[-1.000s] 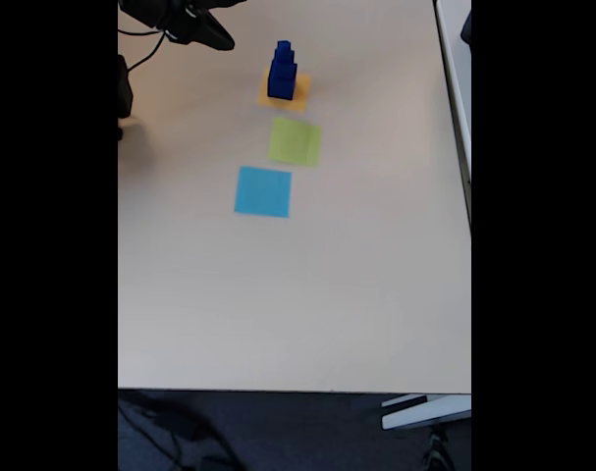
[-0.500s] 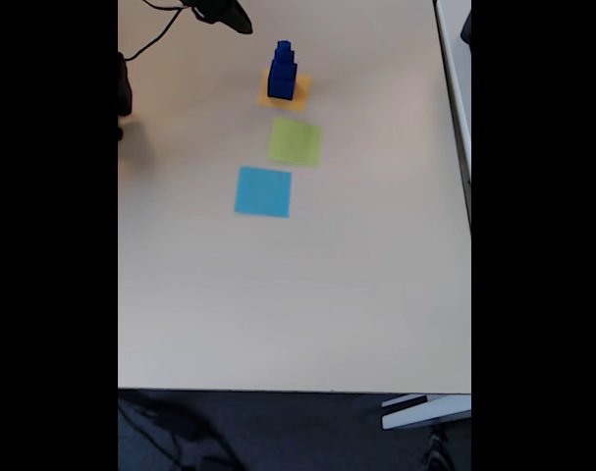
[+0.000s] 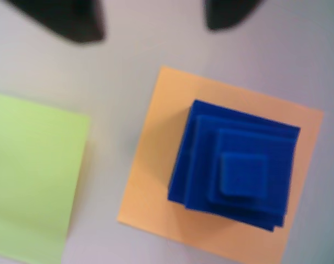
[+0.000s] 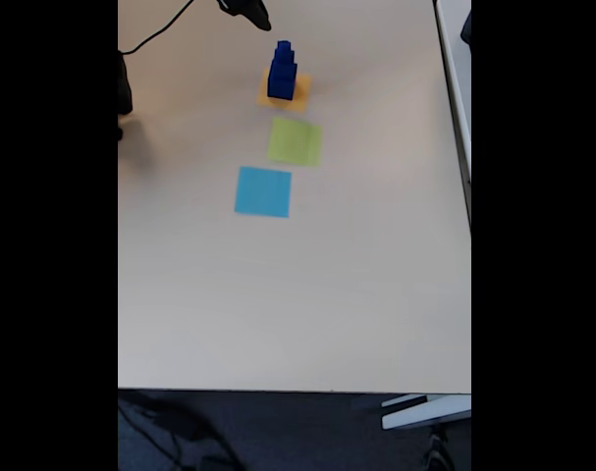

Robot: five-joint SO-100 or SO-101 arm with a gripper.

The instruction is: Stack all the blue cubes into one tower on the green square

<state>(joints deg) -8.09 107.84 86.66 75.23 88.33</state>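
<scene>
The blue cubes stand as one tower, largest at the bottom and smallest on top, on the orange-yellow paper square. The green square lies bare beside it, to the left in the wrist view and just below it in the fixed view. My gripper hovers above the table beside the tower. Its two dark fingertips are spread apart with nothing between them, so it is open.
A light-blue paper square lies below the green one in the fixed view. A black cable runs across the top left corner of the beige table. The table's near edge and right edge are in view.
The gripper has moved rightward along the top edge of the fixed view, closer to the tower. The tower and the paper squares have not moved.
</scene>
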